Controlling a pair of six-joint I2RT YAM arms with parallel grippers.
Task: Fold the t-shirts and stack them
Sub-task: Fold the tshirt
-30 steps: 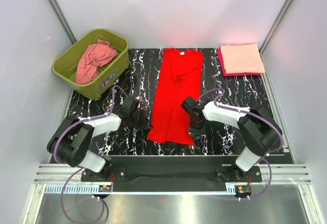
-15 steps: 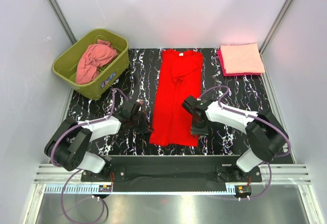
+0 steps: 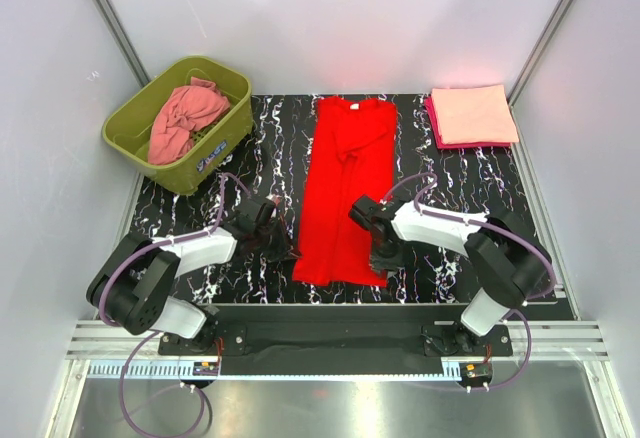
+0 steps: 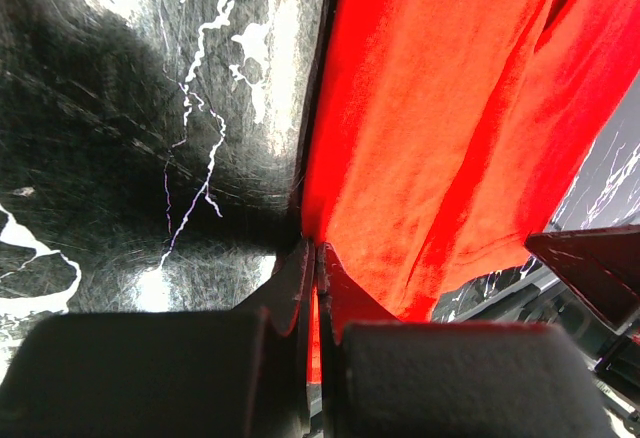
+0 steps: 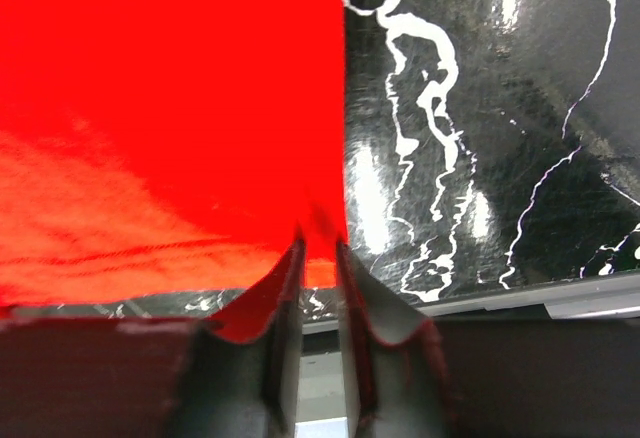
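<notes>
The bright red t-shirt (image 3: 345, 178) lies as a long strip down the middle of the black marbled table (image 3: 450, 258), collar at the far end. My left gripper (image 3: 284, 249) is shut on its near left edge; in the left wrist view (image 4: 318, 250) red cloth (image 4: 450, 108) shows between the jaws. My right gripper (image 3: 380, 258) is at the near right corner; its jaws (image 5: 318, 243) are slightly open over the red hem (image 5: 170, 78). The salmon-pink t-shirt (image 3: 185, 118) lies crumpled in the tub. The peach t-shirt (image 3: 473, 113) lies folded on the magenta one (image 3: 436, 133) at the far right.
The olive-green tub (image 3: 228, 80) stands at the far left corner of the table. Grey walls close the left, right and far sides. The table's near edge and a metal rail (image 3: 330, 338) run just on the near side of both grippers.
My left gripper has stayed on the shirt's near left edge. My right gripper has shifted slightly at the near right corner. The near hem now lies straighter.
</notes>
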